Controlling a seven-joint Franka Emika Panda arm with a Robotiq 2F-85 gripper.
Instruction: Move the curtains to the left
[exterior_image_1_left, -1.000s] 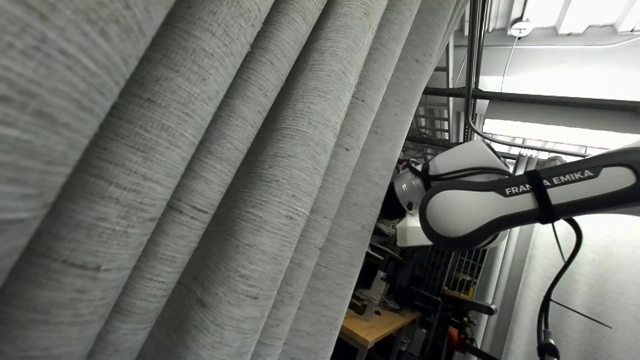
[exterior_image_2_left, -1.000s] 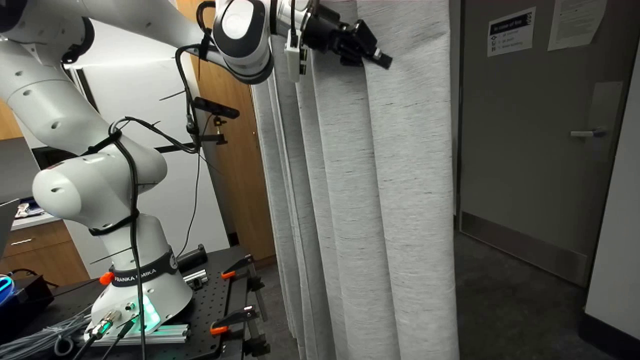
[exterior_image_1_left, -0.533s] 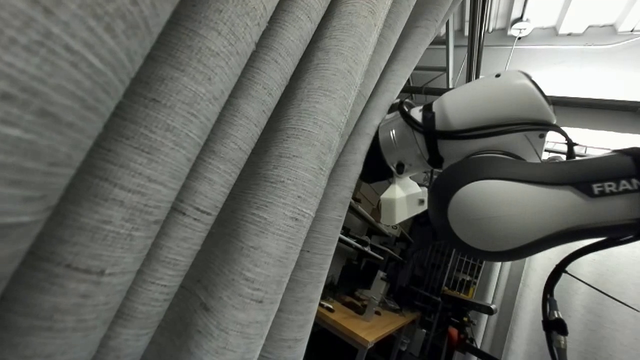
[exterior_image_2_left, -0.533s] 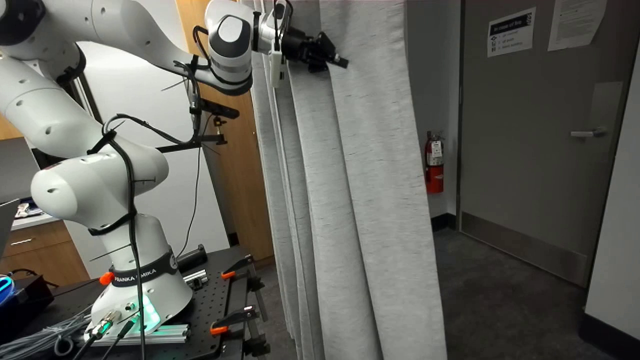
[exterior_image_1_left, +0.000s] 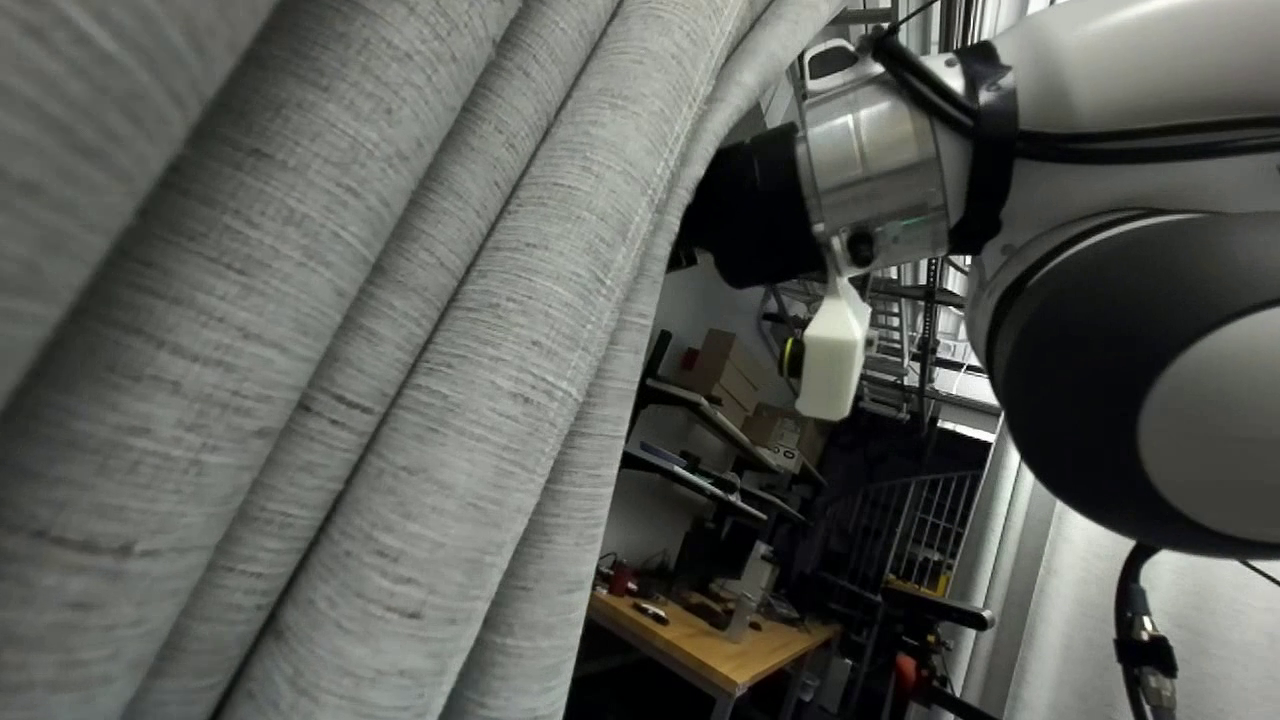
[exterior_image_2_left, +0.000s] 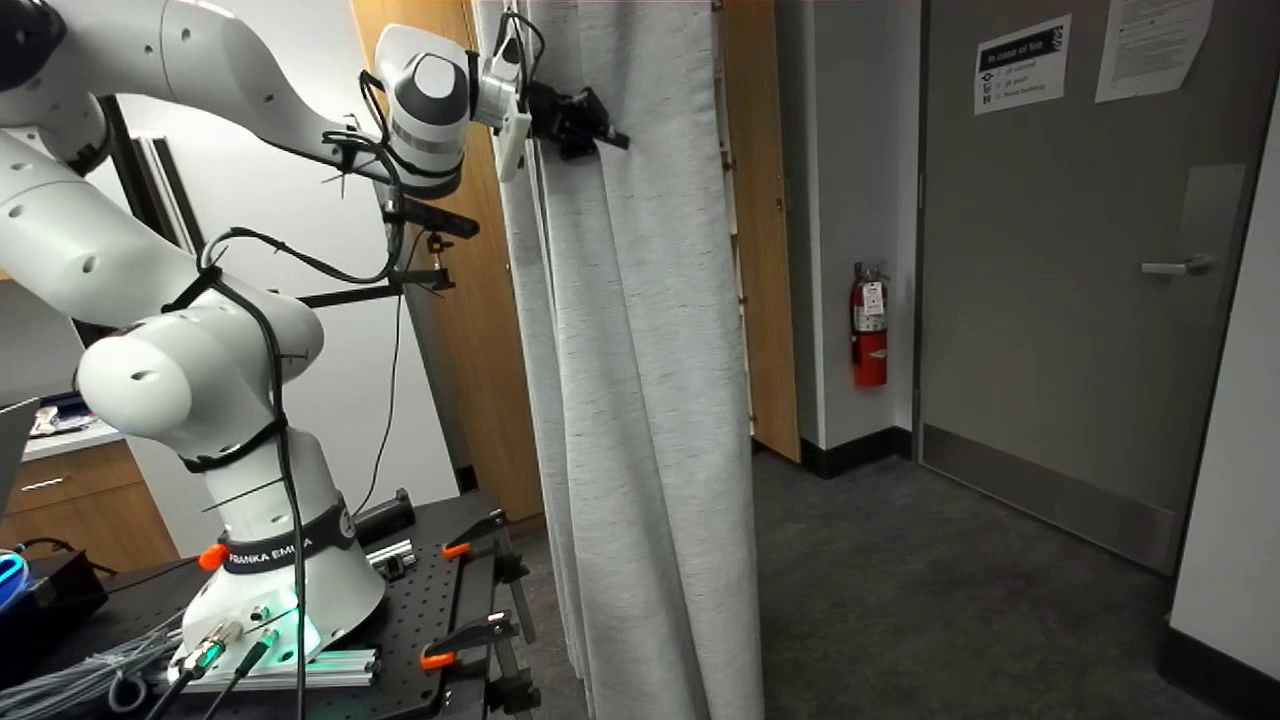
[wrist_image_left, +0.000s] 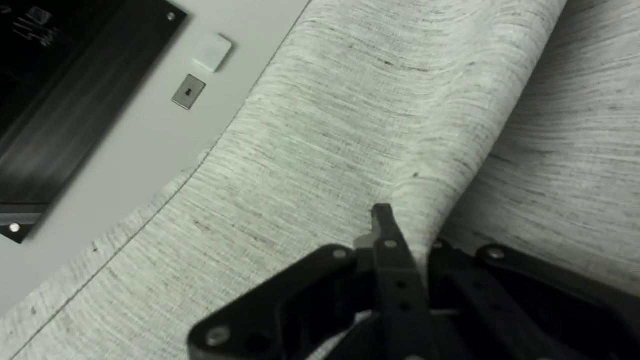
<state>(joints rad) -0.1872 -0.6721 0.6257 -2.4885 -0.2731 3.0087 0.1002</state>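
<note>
"Has it got hold of anything up there?"

"It has. The gripper (wrist_image_left: 419, 245) is clamped on a fold of the curtains (exterior_image_2_left: 660, 350), high up; in the wrist view the cloth runs down between its fingers."

"And where do they hang?"

"Between the arm (exterior_image_2_left: 200, 360) and that grey door (exterior_image_2_left: 1060, 250), in long folds. The free edge (exterior_image_2_left: 728, 300) is on the door side, just beyond the gripper. In the wrist view there's pale wall (wrist_image_left: 150, 150) past it, with a small metal plate (wrist_image_left: 188, 92) and a dark panel (wrist_image_left: 80, 75)."

"Any room over there?"

"A good stretch of dark floor (exterior_image_2_left: 900, 600) from that edge across to the door. A wooden panel (exterior_image_2_left: 768, 240) stands upright behind the edge, and a red fire extinguisher (exterior_image_2_left: 870, 330) is farther along by the wall."

"And on the robot's side?"

"Tighter. The arm's base sits on a black surface (exterior_image_2_left: 425, 570), with clamps (exterior_image_2_left: 475, 636) along the rim facing the cloth. A black camera (exterior_image_2_left: 435, 217) on a bracket is near the curtains too."

"What's behind them?"

"In an exterior view, past the slanting folds, I can see a shelf (exterior_image_1_left: 715, 422), some boxes (exterior_image_1_left: 722, 370) and a cluttered wooden surface (exterior_image_1_left: 735, 662), well apart from the gripper."
</note>
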